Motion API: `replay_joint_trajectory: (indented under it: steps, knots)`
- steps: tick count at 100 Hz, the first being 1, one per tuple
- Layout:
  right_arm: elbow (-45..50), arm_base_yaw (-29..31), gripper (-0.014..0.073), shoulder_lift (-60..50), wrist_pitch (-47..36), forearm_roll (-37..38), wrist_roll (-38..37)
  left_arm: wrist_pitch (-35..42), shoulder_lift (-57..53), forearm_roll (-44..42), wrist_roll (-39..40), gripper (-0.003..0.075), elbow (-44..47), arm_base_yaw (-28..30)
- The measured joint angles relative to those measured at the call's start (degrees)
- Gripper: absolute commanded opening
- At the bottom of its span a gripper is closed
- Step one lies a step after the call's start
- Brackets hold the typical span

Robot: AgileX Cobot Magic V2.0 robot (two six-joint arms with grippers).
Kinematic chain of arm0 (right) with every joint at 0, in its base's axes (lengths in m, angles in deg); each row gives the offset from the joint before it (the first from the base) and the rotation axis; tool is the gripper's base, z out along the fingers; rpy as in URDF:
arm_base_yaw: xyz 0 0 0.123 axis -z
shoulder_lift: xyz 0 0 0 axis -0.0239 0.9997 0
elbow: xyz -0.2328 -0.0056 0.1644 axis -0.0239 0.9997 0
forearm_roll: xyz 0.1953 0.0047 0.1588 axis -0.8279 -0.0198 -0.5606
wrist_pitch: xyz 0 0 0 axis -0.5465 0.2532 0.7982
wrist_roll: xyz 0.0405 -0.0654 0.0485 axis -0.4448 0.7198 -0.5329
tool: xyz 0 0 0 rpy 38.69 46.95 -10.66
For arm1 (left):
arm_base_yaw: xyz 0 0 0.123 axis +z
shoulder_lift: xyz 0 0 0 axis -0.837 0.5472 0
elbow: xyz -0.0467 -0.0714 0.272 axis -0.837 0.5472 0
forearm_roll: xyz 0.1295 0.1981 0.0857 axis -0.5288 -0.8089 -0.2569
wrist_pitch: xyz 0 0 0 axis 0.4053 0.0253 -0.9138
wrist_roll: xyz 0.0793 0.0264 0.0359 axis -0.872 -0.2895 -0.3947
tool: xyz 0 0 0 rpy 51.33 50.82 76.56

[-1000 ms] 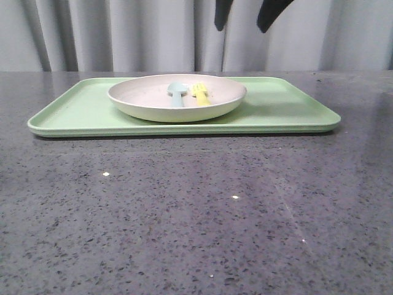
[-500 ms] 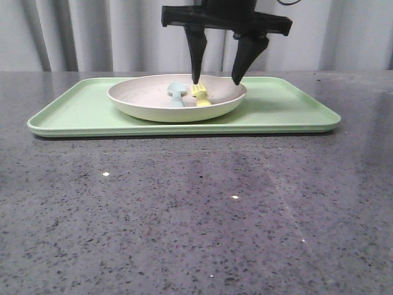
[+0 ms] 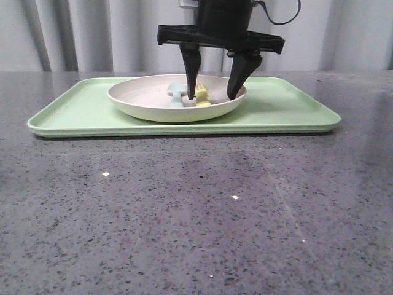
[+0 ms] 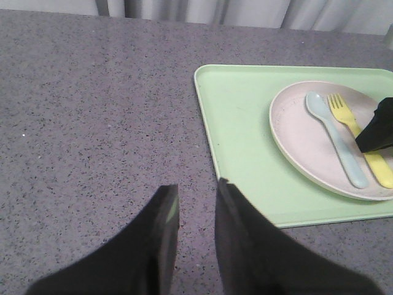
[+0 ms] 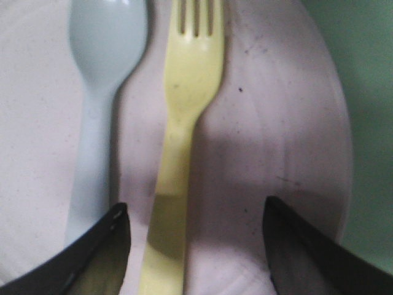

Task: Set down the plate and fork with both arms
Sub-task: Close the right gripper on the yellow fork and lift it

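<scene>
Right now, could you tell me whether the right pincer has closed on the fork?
No, the right pincer is open, its fingers either side of the fork, which lies on the plate.

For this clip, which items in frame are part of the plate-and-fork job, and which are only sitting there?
Part of the job:
- plate, on the tray
- fork, lying in the plate
- right gripper, open, lowered over the fork
- left gripper, hanging above bare table

Just lying about:
- blue spoon, beside the fork in the plate
- green tray
</scene>
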Motion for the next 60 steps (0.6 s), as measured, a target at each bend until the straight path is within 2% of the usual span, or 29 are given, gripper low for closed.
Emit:
replay_joint_trajectory:
  steps: [16,21,40,60]
  knots:
    - [0.0,0.0,0.0444,0.6,0.0,0.0,0.0,0.0,0.0,0.0,0.0,0.0153,0.0,0.0]
    - [0.0,0.0,0.0393,0.7,0.0,-0.1,0.0,0.0,0.0,0.0,0.0,0.0153,0.0,0.0]
    - [0.0,0.0,0.0109,0.7,0.0,-0.2,0.0,0.0,0.0,0.0,0.0,0.0153,0.0,0.0]
    - [0.0,0.0,-0.0077,0.7,0.0,-0.3,0.0,0.0,0.0,0.0,0.0,0.0153,0.0,0.0]
